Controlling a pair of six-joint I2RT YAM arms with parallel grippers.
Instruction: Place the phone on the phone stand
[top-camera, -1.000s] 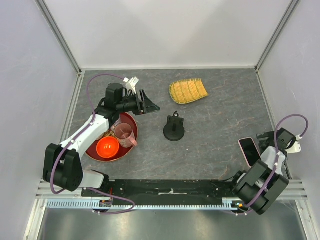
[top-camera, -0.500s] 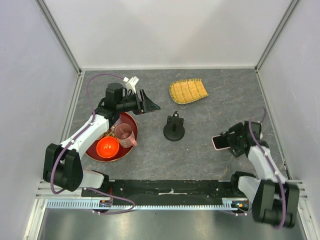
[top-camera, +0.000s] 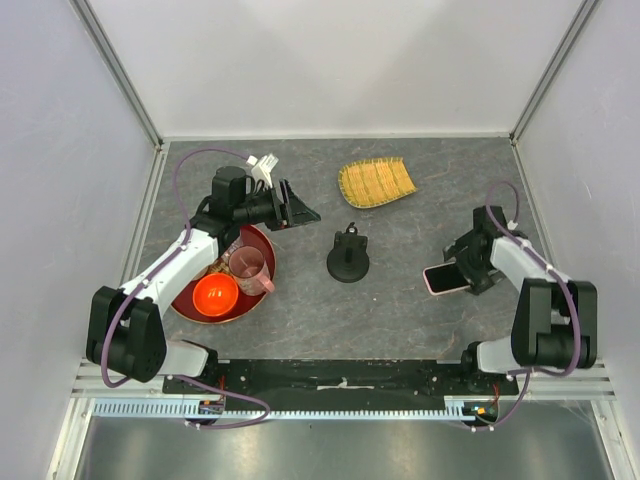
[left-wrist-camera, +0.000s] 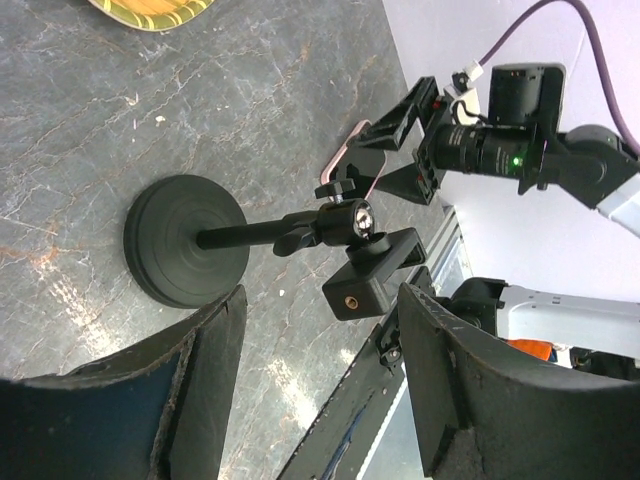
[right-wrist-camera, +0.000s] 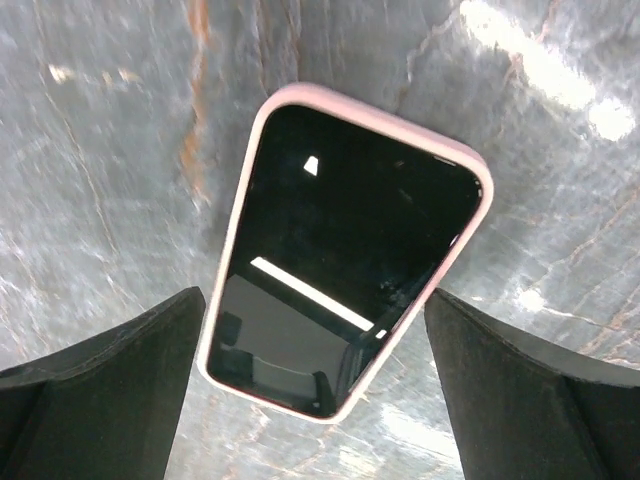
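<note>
The phone lies flat on the grey table at the right, black screen up, pale pink edge showing. In the right wrist view the phone sits between the spread fingers of my right gripper, which is open and touches neither side. From above, the right gripper hovers over the phone's right end. The phone stand is at mid-table, with a black disc base and a cradle on a short arm. My left gripper hangs open and empty, left of the stand.
A red tray at the left holds an orange bowl and a pink cup, under the left arm. A yellow woven mat lies at the back. Grey walls close in both sides; a metal rail runs along the near edge.
The right arm has unfolded from the near right corner and swung inward. The phone now lies further left and turned crosswise. The left arm has stayed still.
</note>
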